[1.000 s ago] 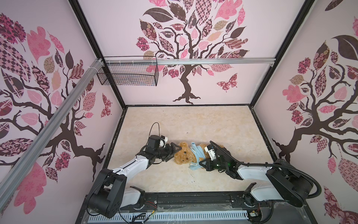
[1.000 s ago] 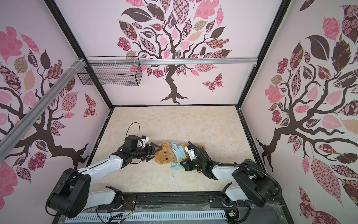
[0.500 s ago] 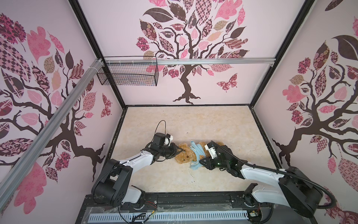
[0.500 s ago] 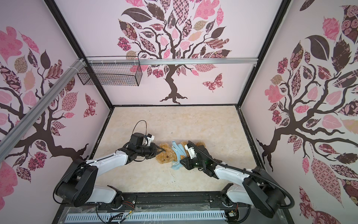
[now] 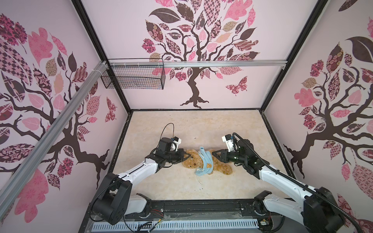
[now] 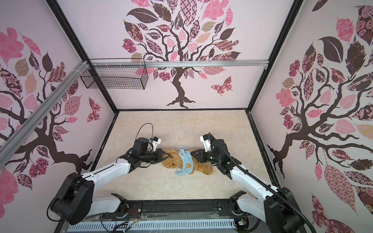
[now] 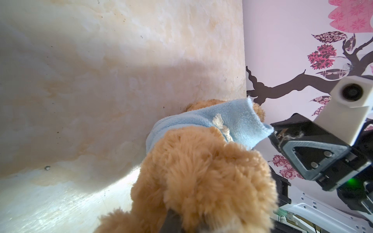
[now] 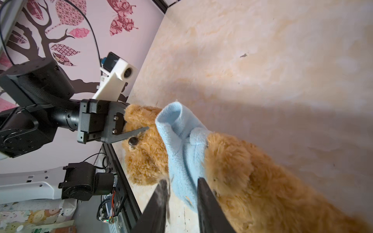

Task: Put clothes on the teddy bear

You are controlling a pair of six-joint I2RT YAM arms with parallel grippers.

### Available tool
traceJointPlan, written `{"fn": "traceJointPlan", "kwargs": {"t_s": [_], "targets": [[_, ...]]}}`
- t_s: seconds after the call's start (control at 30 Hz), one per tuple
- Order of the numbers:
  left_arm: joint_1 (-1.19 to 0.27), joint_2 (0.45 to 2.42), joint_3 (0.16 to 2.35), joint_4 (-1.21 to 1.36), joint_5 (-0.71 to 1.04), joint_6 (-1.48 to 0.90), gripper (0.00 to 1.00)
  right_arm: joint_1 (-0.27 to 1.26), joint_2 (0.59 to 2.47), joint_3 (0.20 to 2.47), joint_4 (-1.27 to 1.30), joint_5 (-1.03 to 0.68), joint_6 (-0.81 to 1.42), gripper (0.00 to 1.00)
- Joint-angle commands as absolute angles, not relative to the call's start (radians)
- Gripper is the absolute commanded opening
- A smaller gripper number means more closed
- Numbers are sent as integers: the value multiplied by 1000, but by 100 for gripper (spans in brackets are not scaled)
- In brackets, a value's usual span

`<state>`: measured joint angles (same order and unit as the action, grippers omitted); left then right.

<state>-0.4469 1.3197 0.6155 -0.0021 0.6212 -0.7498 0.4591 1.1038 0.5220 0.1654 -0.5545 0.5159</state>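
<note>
Just below the frame's centre the teddy bear (image 5: pixel 220 167) lies on the pale marbled table (image 5: pixel 181 125), head toward the left, with a light blue shirt (image 5: pixel 205 163) bunched round its chest. The left gripper (image 5: pixel 187 156) is pinched onto its head. The right gripper (image 5: pixel 214 154) noses in at the shirt's right edge. A wire basket (image 5: pixel 133 77) hangs at upper left.

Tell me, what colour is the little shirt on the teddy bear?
Light blue; the shirt shows best in the right wrist view, around the teddy bear.
</note>
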Motion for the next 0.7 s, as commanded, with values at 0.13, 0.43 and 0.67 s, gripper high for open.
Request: {"fn": "traceJointPlan", "kwargs": {"t_s": [0.13,0.43,0.67], "targets": [[-456,1312,666,-5,612,-721,0,497,1173,528,219,-544,541,29],[-456,1318,669,-5,622,-727,0,499,1251,526,253,-516,515,29],[-460,1326,670,-3,628,-729,0,502,1306,533,292,-519,511,29]]}}
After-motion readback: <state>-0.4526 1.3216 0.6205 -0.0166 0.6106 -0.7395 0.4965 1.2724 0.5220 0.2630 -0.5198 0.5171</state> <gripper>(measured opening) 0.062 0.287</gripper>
